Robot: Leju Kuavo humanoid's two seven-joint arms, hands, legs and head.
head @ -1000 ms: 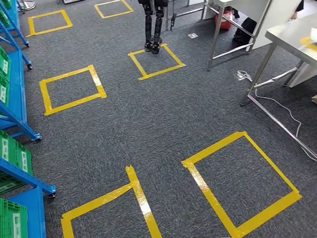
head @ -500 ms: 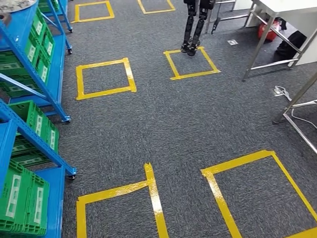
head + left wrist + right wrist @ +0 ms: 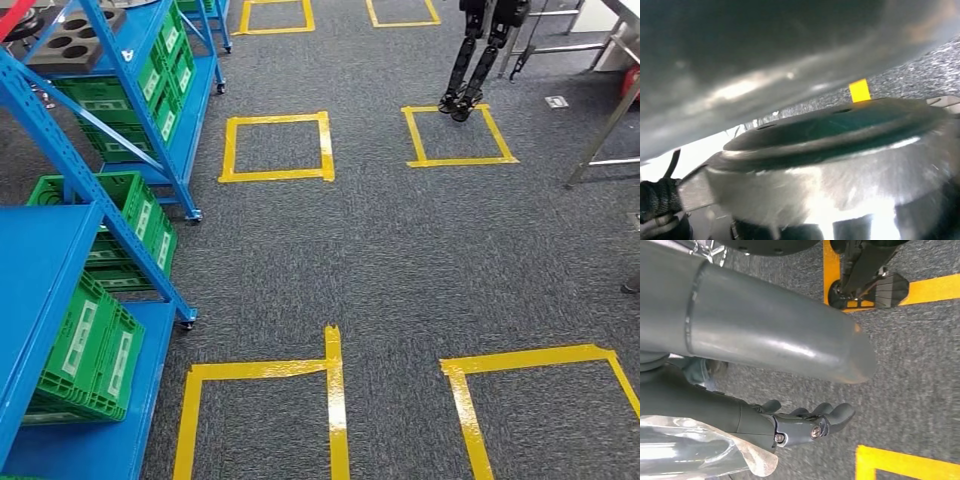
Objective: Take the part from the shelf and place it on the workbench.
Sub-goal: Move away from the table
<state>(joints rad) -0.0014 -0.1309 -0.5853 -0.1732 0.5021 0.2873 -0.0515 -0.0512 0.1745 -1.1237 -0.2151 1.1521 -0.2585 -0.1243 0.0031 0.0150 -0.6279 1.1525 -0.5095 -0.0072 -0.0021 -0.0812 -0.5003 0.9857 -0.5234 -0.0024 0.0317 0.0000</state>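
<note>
A blue shelf rack (image 3: 121,85) stands along the left in the head view. On its upper level at the far left lies a dark grey piece with round holes (image 3: 75,38), partly cut off by the frame. A workbench leg (image 3: 604,130) shows at the far right. My right hand (image 3: 806,425) hangs over the carpet with its dark fingers stretched out and nothing in them. A dark bit of my left hand (image 3: 659,207) sits at the frame's edge, behind blurred shiny metal; how its fingers lie cannot be told.
Green crates (image 3: 90,345) fill the lower shelves of the blue racks. Yellow tape squares (image 3: 275,147) mark the grey carpet. Another robot's legs (image 3: 472,70) stand on a square at the back right. A caster (image 3: 185,322) juts out from the rack's foot.
The camera has turned left: the whole floor has slid to the right, the blue racks and green crates have come further into view, and the workbench has slipped towards the right edge.
</note>
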